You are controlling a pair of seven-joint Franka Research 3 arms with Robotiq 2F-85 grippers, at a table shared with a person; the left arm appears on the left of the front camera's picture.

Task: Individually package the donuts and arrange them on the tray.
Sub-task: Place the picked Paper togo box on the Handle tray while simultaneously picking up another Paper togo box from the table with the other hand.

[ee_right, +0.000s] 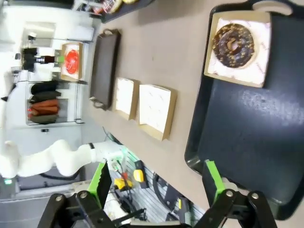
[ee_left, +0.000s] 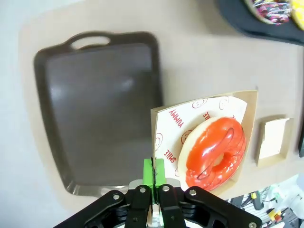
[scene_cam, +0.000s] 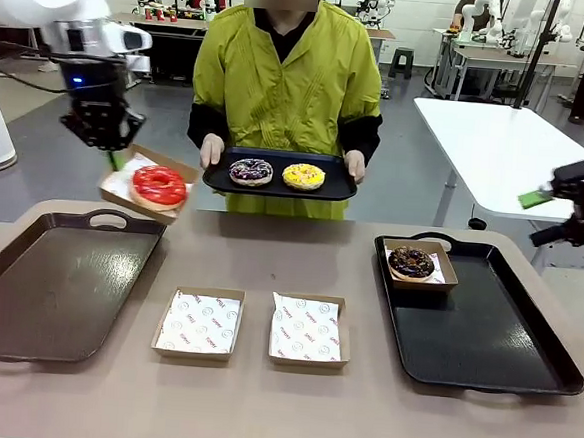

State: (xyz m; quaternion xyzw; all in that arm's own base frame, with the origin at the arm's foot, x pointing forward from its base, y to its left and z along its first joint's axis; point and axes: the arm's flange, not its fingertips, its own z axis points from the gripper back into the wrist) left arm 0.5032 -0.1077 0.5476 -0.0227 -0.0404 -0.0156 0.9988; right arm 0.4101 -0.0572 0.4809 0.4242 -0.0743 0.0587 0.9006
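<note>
The left tool [scene_cam: 113, 154] is clenched on the edge of a box [scene_cam: 136, 160]. It holds the box up in the air, tipped a bit, just past the far end of the left tray [scene_cam: 57, 283]. The red donut [scene_cam: 159, 185] sits in that box on white paper. From the left wrist, the green pads [ee_left: 148, 171] pinch the box wall tight.

The right tool [scene_cam: 541, 216] hangs off the right side of the counter [scene_cam: 270, 248] and is released, with its fingers wide apart.

The brown donut [scene_cam: 411, 261] lies in a second box [scene_cam: 447, 272] at the far left corner of the right tray [scene_cam: 485, 333]. Two empty boxes [scene_cam: 199, 323] sit side by side in the middle of the counter, between the two trays.

At the far side a person holds a small tray [scene_cam: 279, 189] with both hands [scene_cam: 212, 150] - one on each end. On it lie the purple donut [scene_cam: 251, 171] and the yellow donut [scene_cam: 303, 176], close together, the purple one nearer the left tool.
</note>
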